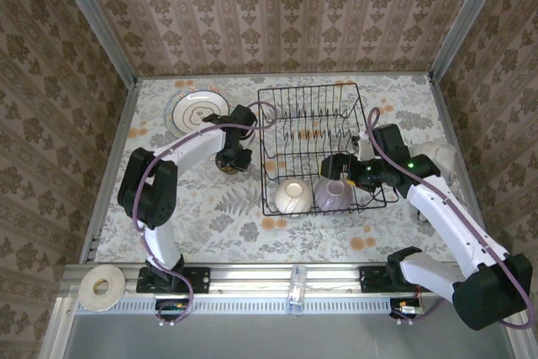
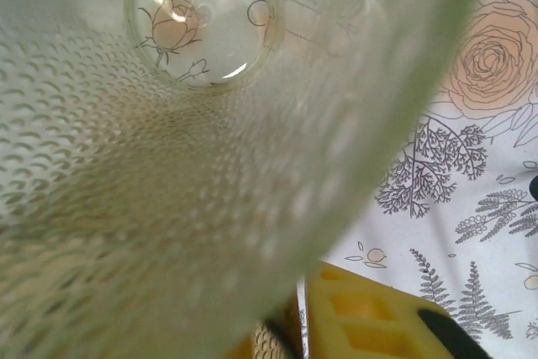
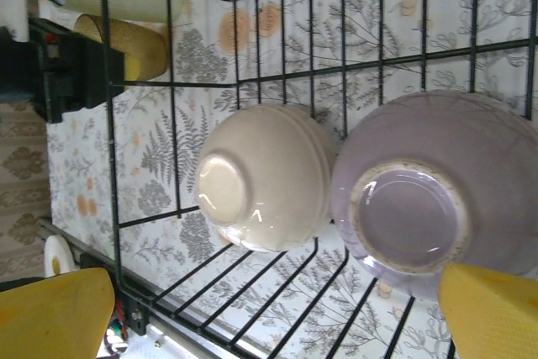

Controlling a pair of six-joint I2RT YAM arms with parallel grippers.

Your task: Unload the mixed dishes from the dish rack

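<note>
The right gripper [image 3: 273,308] is spread wide, so the cream bowl [image 3: 261,178] ahead (upturned to drain) can be straddled. Whether the clear glass [image 2: 210,174] against the left gripper [image 1: 231,157] is gripped cannot be told.

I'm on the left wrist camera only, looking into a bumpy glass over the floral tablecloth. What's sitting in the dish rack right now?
Observer: Two bowls, a cream bowl and a lilac bowl, side by side at the near end of the dish rack, bottoms showing.
Operator: Okay, and where's the right gripper?
Observer: The right gripper hangs open just over those two bowls, holding nothing.
Operator: Is anything out of the rack already?
Observer: Yes, a patterned plate lies flat on the table, off the rack's far left corner.
</note>
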